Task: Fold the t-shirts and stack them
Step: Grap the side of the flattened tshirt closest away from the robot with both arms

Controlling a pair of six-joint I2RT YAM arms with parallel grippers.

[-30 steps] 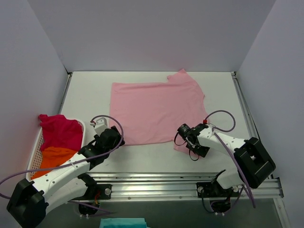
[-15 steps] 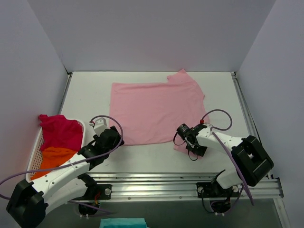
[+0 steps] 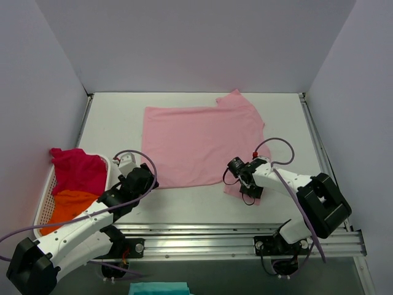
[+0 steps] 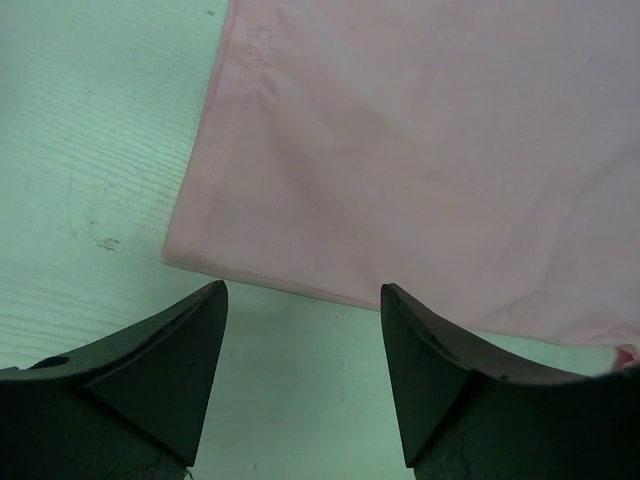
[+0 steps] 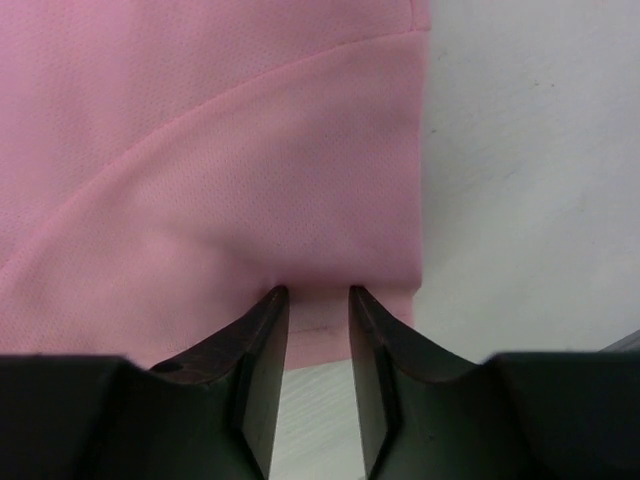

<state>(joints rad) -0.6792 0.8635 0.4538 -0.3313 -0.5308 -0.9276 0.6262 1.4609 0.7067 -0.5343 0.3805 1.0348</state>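
Note:
The light pink t-shirt [image 3: 199,144] lies spread flat on the table. My left gripper [image 3: 149,176] is open and empty just short of the shirt's near-left hem corner [image 4: 215,255], which lies ahead of its fingertips [image 4: 205,310]. My right gripper [image 3: 238,170] is low on the shirt's near-right sleeve [image 5: 300,200]. Its jaws stand narrowly apart, with the sleeve's edge between the tips and a small pucker of cloth at them. The magenta-red t-shirt [image 3: 78,169] and the orange t-shirt [image 3: 67,206] lie crumpled in a basket at the left.
The white basket [image 3: 44,200] stands at the table's left edge beside the left arm. Grey walls close in the table on three sides. A metal rail [image 3: 209,236] runs along the near edge. A teal cloth [image 3: 156,287] shows below it.
My right gripper has edged a little left and forward onto the sleeve. The left arm has hardly moved. The shirt lies as before.

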